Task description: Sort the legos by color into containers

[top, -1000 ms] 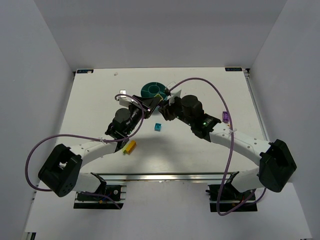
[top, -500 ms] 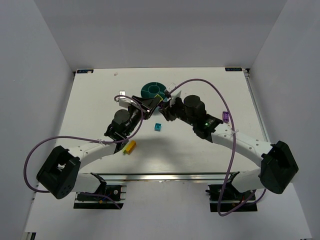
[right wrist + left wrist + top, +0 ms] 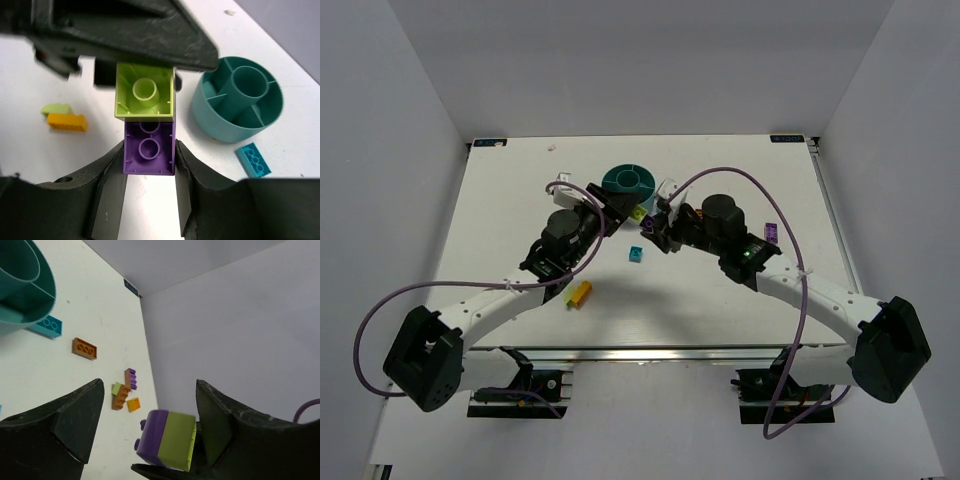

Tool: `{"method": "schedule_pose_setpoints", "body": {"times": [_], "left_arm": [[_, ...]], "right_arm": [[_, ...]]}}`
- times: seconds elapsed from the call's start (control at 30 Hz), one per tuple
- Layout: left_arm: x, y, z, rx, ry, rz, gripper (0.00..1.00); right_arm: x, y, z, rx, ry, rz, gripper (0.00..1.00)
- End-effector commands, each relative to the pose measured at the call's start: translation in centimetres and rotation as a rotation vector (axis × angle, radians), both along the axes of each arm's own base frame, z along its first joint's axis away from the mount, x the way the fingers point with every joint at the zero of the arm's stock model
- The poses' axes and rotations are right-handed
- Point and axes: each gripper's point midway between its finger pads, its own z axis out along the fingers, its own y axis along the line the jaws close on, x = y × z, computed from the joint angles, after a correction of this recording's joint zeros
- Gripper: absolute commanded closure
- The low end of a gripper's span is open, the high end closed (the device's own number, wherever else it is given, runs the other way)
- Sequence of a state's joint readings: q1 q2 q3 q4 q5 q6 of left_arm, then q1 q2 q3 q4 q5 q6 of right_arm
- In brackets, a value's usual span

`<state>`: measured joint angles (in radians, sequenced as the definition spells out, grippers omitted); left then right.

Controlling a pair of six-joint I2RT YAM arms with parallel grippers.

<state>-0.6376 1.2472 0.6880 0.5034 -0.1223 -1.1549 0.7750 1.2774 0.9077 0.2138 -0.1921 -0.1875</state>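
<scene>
the right gripper [image 3: 149, 165] is clenched on the purple brick [image 3: 149, 148], one finger on each side wall, at the centre of the right wrist frame. a lime brick [image 3: 145, 91] is pressed onto it, directly above it in that frame, so the two make one stack held off the table [image 3: 720, 300]. the left gripper [image 3: 149, 386] is released. its jaws stand wide on either side of the stack at the bottom centre of the left wrist frame. there they seem clear of both bricks, though i cannot tell for sure.

the step in hand looks like splitting this stack. to do it well, the left jaws should close on the lime half only, square to its flat walls and away from the seam. a slight peeling tilt should work better than a straight tug, with the right grip kept firm. a skewed pinch could pop both bricks loose.

the teal bowl [image 3: 220, 125] sits at the right of the right wrist frame, with a teal-blue brick [image 3: 255, 161] just below it. an orange brick [image 3: 66, 122] lies at the left.
</scene>
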Motion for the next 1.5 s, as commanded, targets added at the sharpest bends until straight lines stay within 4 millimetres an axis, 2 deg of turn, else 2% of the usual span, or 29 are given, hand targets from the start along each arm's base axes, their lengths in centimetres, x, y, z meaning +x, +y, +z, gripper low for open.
{"method": "schedule_pose_setpoints", "body": {"times": [0.0, 0.13, 0.2, 0.23, 0.3, 0.37, 0.4, 0.43, 0.5, 0.53, 0.57, 0.6, 0.63, 0.7, 0.73, 0.77, 0.8, 1.03, 1.17, 1.47], "left_arm": [[-0.5, 1.4, 2.3, 0.175, -0.085, 0.027, 0.17], [-1.5, 2.7, 3.4, 0.412, -0.199, -0.002, 0.18], [-2.5, 3.1, 4.4, 0.483, -0.266, -0.032, 0.18], [-3.2, 2.9, 4.1, 0.517, -0.287, -0.071, 0.18], [-4.2, 3.0, 4.1, 0.593, -0.368, -0.124, 0.19], [-5.9, 2.4, 4.6, 0.626, -0.461, -0.21, 0.19], [-6.5, 2.2, 4.2, 0.638, -0.481, -0.241, 0.19], [-7.1, 2.1, 4.2, 0.658, -0.523, -0.274, 0.2], [-8.6, 1.1, 3.2, 0.661, -0.565, -0.382, 0.21], [-8.9, 0.8, 2.7, 0.676, -0.585, -0.415, 0.21], [-9.9, 0.2, 2.3, 0.67, -0.61, -0.481, 0.22], [-10.3, 0.0, 1.6, 0.675, -0.61, -0.519, 0.21], [-10.6, -0.3, 1.0, 0.694, -0.624, -0.554, 0.21], [-11.8, -0.8, -0.2, 0.701, -0.636, -0.648, 0.21], [-11.9, -0.8, -0.4, 0.719, -0.654, -0.666, 0.21], [-12.0, -1.0, -0.7, 0.722, -0.653, -0.687, 0.21], [-12.5, -1.1, -0.9, 0.721, -0.658, -0.72, 0.2], [-14.0, -2.7, -1.8, 0.649, -0.641, -0.878, 0.19], [-14.8, -3.4, -1.3, 0.566, -0.626, -0.922, 0.19], [-15.2, -4.2, -0.1, 0.48, -0.628, -0.938, 0.19]], "right_arm": [[-2.0, -0.7, 0.5, -0.024, -0.02, 0.146, 1.0], [-4.8, -1.6, -0.3, -0.045, 0.027, 0.35, 1.0], [-5.7, -2.6, -1.6, -0.081, 0.091, 0.401, 1.0], [-5.8, -2.8, -2.1, -0.098, 0.098, 0.423, 1.0], [-6.4, -3.2, -1.8, -0.084, 0.124, 0.485, 1.0], [-7.7, -3.5, -2.6, -0.078, 0.191, 0.561, 1.0], [-7.7, -3.7, -2.1, -0.07, 0.199, 0.581, 1.0], [-8.8, -4.0, -2.8, -0.069, 0.283, 0.627, 1.0], [-8.8, -4.0, -2.9, -0.09, 0.276, 0.678, 1.0], [-10.0, -4.4, -3.1, -0.088, 0.338, 0.714, 1.0], [-10.2, -4.6, -3.3, -0.1, 0.305, 0.749, 1.0], [-9.9, -4.4, -3.2, -0.107, 0.312, 0.77, 1.0], [-11.4, -5.2, -3.6, -0.118, 0.402, 0.798, 1.0], [-11.7, -5.3, -4.6, -0.133, 0.408, 0.869, 1.0], [-11.8, -5.2, -3.9, -0.13, 0.405, 0.895, 1.0], [-12.9, -5.9, -4.0, -0.14, 0.504, 0.91, 1.0], [-12.7, -5.8, -4.6, -0.139, 0.525, 0.93, 1.0], [-12.2, -5.1, -4.1, -0.106, 0.537, 0.932, 1.0], [-11.7, -4.9, -4.2, -0.112, 0.55, 0.925, 1.0], [-10.3, -4.1, -4.6, -0.126, 0.555, 0.883, 1.0]]}}
